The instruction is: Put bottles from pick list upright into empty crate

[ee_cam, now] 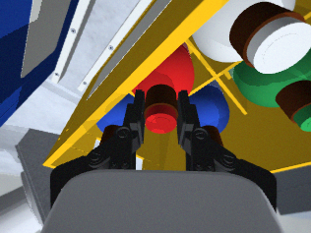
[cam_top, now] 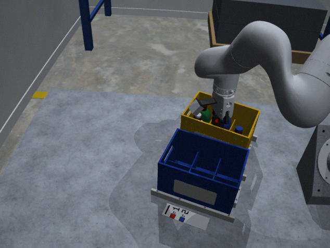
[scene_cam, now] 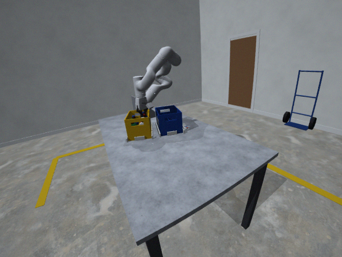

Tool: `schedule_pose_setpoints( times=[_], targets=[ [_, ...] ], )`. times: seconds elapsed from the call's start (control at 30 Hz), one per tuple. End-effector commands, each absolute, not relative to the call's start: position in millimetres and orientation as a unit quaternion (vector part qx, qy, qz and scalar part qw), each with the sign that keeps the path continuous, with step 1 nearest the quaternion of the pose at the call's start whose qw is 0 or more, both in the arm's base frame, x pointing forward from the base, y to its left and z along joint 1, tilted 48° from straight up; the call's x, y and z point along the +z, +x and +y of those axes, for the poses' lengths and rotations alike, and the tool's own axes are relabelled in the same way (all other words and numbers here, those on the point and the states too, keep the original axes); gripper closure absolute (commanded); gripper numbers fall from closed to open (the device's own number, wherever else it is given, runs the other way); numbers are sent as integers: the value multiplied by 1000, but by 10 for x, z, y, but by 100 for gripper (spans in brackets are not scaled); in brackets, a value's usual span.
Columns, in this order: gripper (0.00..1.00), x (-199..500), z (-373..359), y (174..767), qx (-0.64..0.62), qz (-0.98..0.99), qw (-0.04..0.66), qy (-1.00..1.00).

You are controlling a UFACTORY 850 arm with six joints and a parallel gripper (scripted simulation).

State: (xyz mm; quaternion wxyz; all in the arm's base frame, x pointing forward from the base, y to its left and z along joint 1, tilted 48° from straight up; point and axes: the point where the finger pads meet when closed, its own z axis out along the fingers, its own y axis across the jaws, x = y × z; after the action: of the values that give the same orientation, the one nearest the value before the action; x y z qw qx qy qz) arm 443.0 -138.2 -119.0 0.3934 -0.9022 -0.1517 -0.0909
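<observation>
My gripper (cam_top: 221,120) (scene_cam: 142,113) (ee_cam: 160,101) reaches down into the yellow crate (cam_top: 213,131) (scene_cam: 137,129) (ee_cam: 78,128) and is shut on the neck of the red-label bottle (cam_top: 216,122) (ee_cam: 169,70), which stands upright in its cell. Blue-label bottles (cam_top: 238,129) (ee_cam: 213,104) stand beside it, and a green one (cam_top: 205,115) (ee_cam: 256,87) and a white one (cam_top: 198,115) (ee_cam: 217,43) stand further along. The blue crate (cam_top: 202,184) (scene_cam: 168,121) (ee_cam: 20,58) is empty. The pick list (cam_top: 186,217) (scene_cam: 186,127) shows red 1 and blue 2.
Grey rails (cam_top: 191,203) edge the blue crate's base. The robot's grey base block (cam_top: 314,170) stands at the right. The two crates stand close side by side, with a narrow gap between them.
</observation>
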Motion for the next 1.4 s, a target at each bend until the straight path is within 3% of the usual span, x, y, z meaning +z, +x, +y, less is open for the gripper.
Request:
schedule_pose_setpoints(
  times=[0.0, 1.37],
  targets=[
    [100, -1186, -1392, 4438, -92, -152, 393, -902],
    [100, -949, -1651, 4422, -92, -152, 393, -902]
  ],
)
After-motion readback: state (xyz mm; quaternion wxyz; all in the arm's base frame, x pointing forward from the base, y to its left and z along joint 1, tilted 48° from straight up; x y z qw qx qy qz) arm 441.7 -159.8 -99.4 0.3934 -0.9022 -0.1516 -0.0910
